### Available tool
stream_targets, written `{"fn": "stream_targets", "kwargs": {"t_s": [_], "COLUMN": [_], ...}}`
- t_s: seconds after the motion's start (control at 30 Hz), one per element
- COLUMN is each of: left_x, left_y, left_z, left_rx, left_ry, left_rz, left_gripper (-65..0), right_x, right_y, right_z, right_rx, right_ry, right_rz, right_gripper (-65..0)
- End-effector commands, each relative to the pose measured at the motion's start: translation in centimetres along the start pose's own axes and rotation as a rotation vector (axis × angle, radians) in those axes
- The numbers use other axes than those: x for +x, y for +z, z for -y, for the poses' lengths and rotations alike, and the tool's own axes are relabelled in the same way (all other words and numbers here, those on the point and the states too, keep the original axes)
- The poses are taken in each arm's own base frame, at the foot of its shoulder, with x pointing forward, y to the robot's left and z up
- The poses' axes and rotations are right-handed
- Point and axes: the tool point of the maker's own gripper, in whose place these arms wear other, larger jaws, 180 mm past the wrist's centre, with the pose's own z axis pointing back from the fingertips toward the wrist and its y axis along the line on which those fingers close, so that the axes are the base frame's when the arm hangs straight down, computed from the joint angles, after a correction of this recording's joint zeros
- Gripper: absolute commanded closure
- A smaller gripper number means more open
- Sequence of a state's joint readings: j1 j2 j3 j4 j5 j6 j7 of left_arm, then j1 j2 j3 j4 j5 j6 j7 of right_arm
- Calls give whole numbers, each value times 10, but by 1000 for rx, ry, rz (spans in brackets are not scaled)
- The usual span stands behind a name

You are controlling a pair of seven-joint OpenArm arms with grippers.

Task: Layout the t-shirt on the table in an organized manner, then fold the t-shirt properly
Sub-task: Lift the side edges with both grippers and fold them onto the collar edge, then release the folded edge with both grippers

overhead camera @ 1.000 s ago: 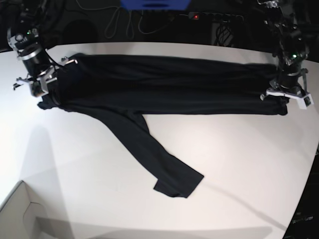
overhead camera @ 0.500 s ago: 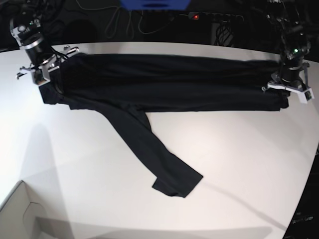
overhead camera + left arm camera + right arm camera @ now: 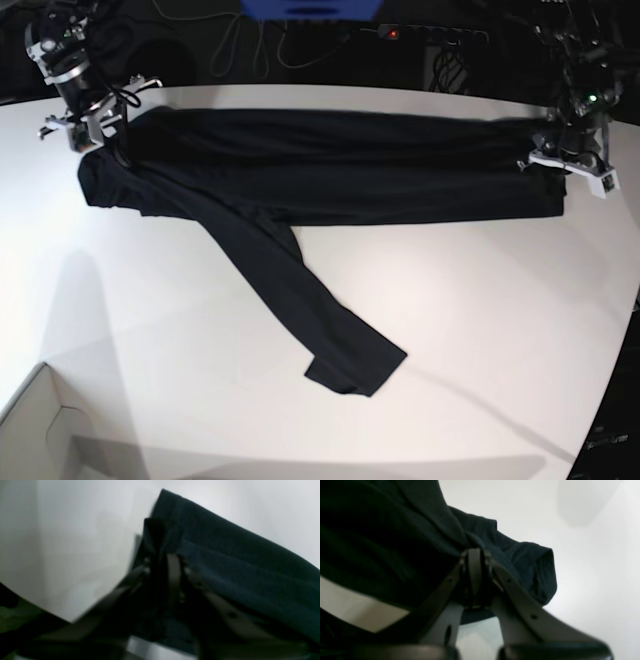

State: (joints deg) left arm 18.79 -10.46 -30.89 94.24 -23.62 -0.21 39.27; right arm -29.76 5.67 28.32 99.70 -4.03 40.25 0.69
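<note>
Stretching across the far half of the white worktop, the black t-shirt lies as a long, narrow band, with one strip of fabric trailing from it diagonally toward the near edge. At the base view's left end, the right tool is clenched on a bunched corner of the cloth; its wrist view shows the fingers pressed together with fabric pinched between them. At the right end, the left tool sits at the shirt's other corner; its blurred wrist view shows cloth between the fingers, but whether they grip it I cannot tell.
</note>
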Motion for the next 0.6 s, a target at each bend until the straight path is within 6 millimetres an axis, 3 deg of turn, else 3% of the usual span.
{"fn": "stream_targets", "kwargs": {"t_s": [0.0, 0.2, 0.33, 0.57], "left_x": [11, 8, 5, 27], "left_y": [2, 4, 7, 18], "left_z": [0, -3, -7, -1], "left_rx": [-2, 8, 15, -3], "left_ry": [-9, -19, -29, -64], "left_rz": [30, 22, 13, 73], "left_gripper": [-160, -254, -313, -391], "right_x": [11, 10, 4, 4], "right_y": [2, 2, 1, 1], "right_z": [3, 3, 3, 5], "right_rx": [-6, -5, -7, -12], "right_ry": [3, 5, 54, 69], "right_rz": [47, 42, 3, -2], "right_gripper": [0, -15, -135, -302]}}
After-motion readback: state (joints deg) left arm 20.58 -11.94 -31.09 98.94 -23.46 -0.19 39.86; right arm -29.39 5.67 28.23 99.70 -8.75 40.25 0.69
